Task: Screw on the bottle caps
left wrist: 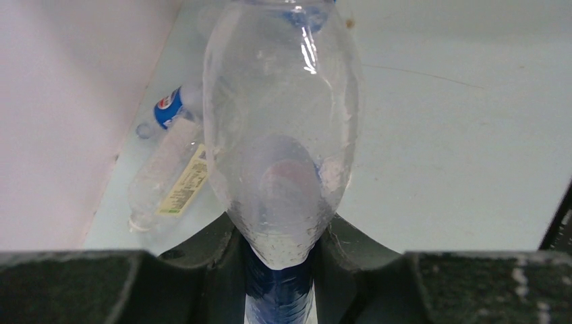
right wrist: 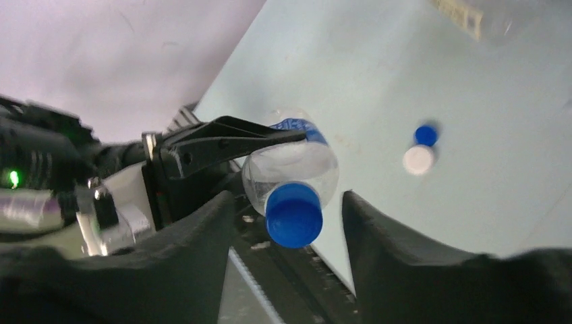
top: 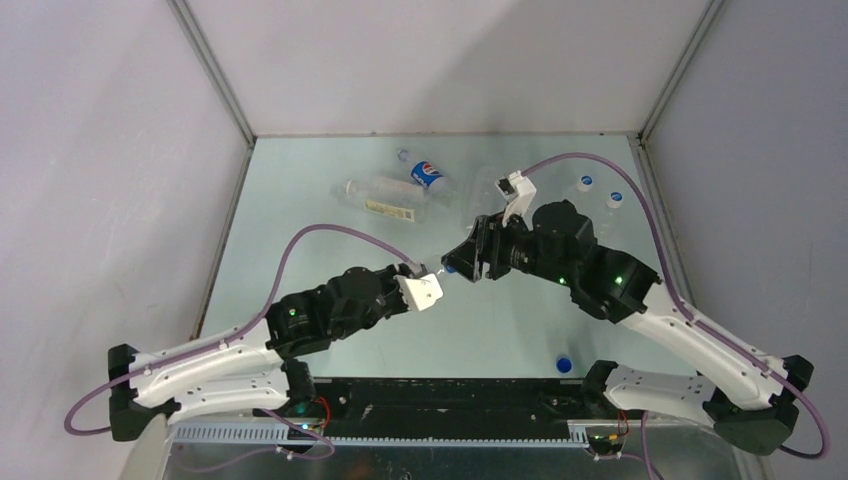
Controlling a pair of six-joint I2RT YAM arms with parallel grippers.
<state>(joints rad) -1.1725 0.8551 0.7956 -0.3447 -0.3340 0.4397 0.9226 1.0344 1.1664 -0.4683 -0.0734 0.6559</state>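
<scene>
My left gripper (top: 428,288) is shut on a clear bottle (left wrist: 280,135) with a blue label, holding it off the table with its neck pointing at the right gripper. A blue cap (right wrist: 294,214) sits on the bottle's neck and also shows in the top view (top: 450,268). My right gripper (right wrist: 287,197) is open. Its two fingers stand either side of the cap with a gap on each side, not touching it. The left gripper's fingers (right wrist: 222,143) show clamped on the bottle's body in the right wrist view.
A blue-labelled bottle (top: 428,175) and a pale-labelled bottle (top: 385,200) lie at the back of the table. They also show in the left wrist view (left wrist: 168,108) (left wrist: 172,179). A loose blue cap (right wrist: 425,135) lies near the front edge. Two small round pieces (top: 585,182) sit back right.
</scene>
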